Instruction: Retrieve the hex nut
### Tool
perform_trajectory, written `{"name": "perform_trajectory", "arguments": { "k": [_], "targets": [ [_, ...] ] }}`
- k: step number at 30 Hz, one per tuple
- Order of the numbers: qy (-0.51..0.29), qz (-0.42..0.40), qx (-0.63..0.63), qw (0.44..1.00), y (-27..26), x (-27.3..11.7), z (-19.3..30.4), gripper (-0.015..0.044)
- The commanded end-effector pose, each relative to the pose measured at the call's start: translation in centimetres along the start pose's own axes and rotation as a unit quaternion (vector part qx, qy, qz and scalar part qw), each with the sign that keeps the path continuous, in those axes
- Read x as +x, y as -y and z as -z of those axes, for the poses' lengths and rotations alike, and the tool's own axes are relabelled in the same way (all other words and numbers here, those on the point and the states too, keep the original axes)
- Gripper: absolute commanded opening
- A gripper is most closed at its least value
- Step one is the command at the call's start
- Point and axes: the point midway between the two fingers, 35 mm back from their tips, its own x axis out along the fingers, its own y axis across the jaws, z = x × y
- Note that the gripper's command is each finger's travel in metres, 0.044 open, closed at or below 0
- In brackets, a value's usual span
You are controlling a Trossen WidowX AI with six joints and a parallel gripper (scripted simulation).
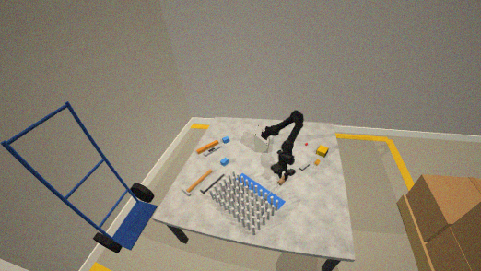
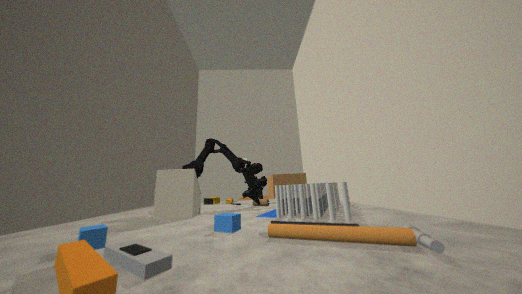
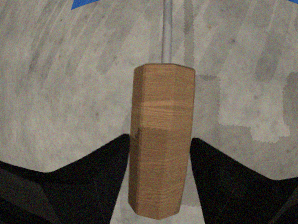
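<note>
My gripper (image 1: 282, 177) (image 2: 257, 201) (image 3: 160, 143) is shut on the wooden handle (image 1: 281, 181) (image 3: 161, 107) of a tool. A thin grey metal shaft (image 3: 167, 32) runs from the handle out of the top of the wrist view; its far end is hidden. The standing spacers (image 1: 252, 229) (image 2: 346, 202) form a dense upright field. The blue taped strip (image 1: 282, 202) (image 2: 268, 213) lies along its side nearer the arm, and a corner of the strip (image 3: 83, 3) shows in the wrist view. The gripper is beside the strip, outside the field. The nut cannot be made out.
An orange-handled tool (image 1: 199, 181) (image 2: 340, 234) and a black bar (image 1: 213, 183) lie beside the field's far side. A pale block (image 1: 261, 144) (image 2: 176, 194), blue cubes (image 1: 224, 161) (image 2: 227, 223), an orange block (image 1: 207, 147) (image 2: 85, 267) and a yellow block (image 1: 322, 150) stand farther off.
</note>
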Motion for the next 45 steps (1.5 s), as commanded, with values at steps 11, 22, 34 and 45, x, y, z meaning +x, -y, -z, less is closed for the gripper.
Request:
{"name": "perform_trajectory", "arguments": {
  "k": [11, 22, 34, 45],
  "targets": [
    [0.001, 0.0, 0.002, 1.0, 0.1, -0.4, 1.1, 0.0],
    [0.001, 0.0, 0.003, 1.0, 0.0, -0.6, 1.5, 0.0],
    [0.001, 0.0, 0.001, 1.0, -0.4, -1.4, 1.0, 0.0],
    [0.001, -0.001, -0.002, 1.0, -0.9, -2.1, 0.6, 0.0]
  ]
}}
